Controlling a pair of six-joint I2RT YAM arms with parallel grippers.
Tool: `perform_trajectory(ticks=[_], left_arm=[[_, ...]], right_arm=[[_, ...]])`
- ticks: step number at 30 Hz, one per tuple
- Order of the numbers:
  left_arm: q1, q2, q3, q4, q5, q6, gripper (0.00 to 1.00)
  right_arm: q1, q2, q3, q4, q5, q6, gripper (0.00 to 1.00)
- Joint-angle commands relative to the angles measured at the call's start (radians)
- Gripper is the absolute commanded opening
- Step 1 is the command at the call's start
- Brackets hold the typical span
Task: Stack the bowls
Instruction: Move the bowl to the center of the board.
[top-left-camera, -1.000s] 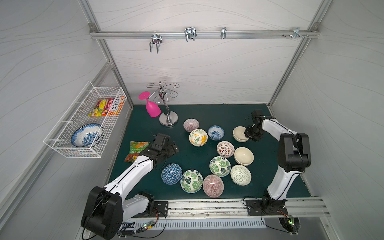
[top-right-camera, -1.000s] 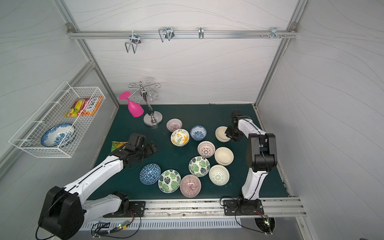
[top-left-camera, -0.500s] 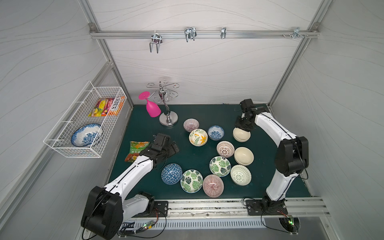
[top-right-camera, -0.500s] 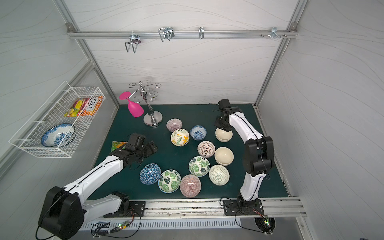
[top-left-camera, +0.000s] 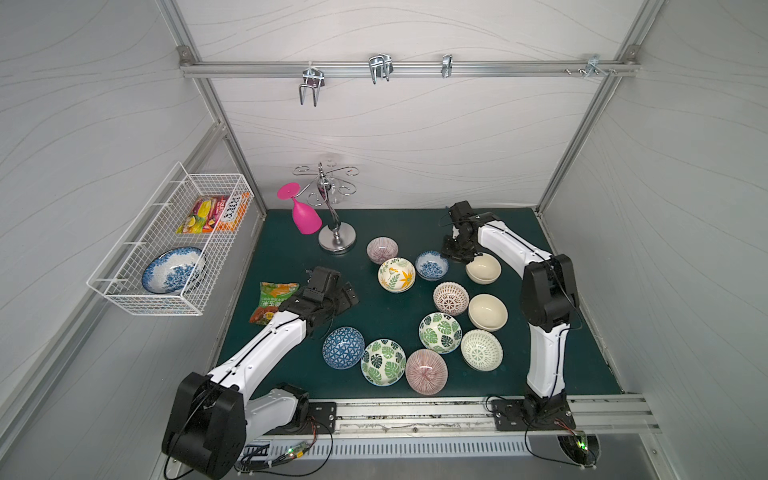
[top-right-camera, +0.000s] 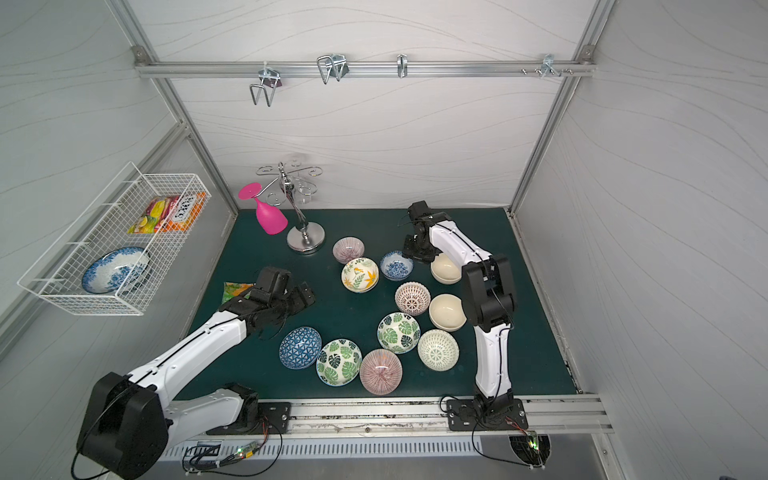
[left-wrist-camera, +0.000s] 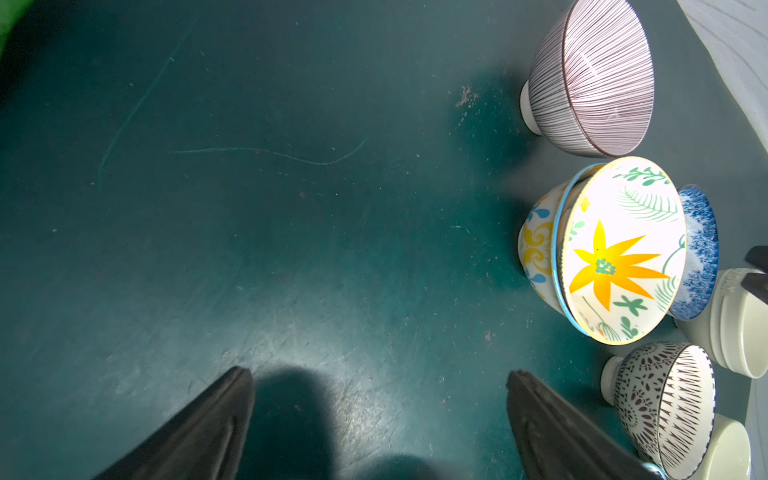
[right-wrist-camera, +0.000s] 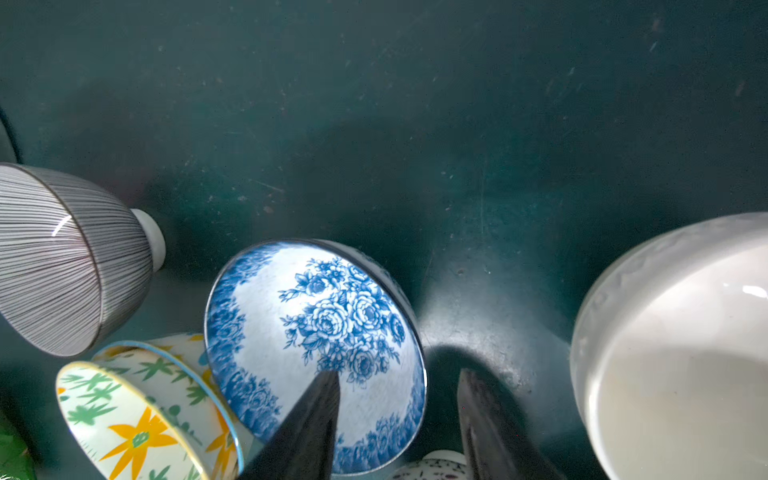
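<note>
While the left gripper (left-wrist-camera: 378, 386) hovers wide open and empty over the bare dark green mat (left-wrist-camera: 208, 208), the right gripper (right-wrist-camera: 399, 374) does the work. It is about half open and holds nothing. One finger is over the inside of the small blue-and-white floral ceramic bowl (right-wrist-camera: 316, 332) and the other is outside its rim.

That bowl stands on the mat between the nested pair of yellow-orange floral bowls (top-left-camera: 396, 274) and a plain cream bowl (top-left-camera: 483, 269). I judge this to be the grasp step. Next the jaws must close on the rim and lift straight up, since the nested pair sits just beside.

Only the right wrist view shows the rim between the fingers; in both top views the wrist hides it. The left wrist view shows the pair's two rims, one inside the other.
</note>
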Motion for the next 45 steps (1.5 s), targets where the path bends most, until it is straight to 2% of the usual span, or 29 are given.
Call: perform_trajectory(ticks=[1, 13, 22, 24, 29, 37, 45], left_arm=[[0.003, 0.005, 0.035, 0.015, 0.003, 0.014, 1.00], [0.004, -0.006, 0.029, 0.016, 0.000, 0.012, 0.99], [0.004, -0.022, 0.028, 0.000, -0.014, 0.005, 1.00], [0.004, -0.038, 0.023, -0.011, -0.024, -0.002, 1.00], [0.014, -0.085, 0.018, -0.049, -0.043, -0.021, 1.00], [0.026, -0.102, 0.086, -0.217, -0.060, -0.012, 1.00], [0.026, -0.162, 0.123, -0.399, -0.087, -0.041, 1.00]], right_arm=[[0.015, 0.013, -0.018, 0.015, -0.018, 0.014, 0.48], [0.029, 0.030, -0.103, 0.051, 0.008, 0.008, 0.34], [0.037, -0.015, -0.160, 0.056, 0.036, 0.002, 0.04], [0.038, -0.027, -0.176, 0.055, 0.036, 0.001, 0.01], [0.041, -0.056, -0.205, 0.044, 0.029, -0.002, 0.00], [0.041, -0.081, -0.233, 0.009, -0.008, -0.016, 0.00], [0.041, -0.048, -0.185, -0.061, -0.067, -0.048, 0.00]])
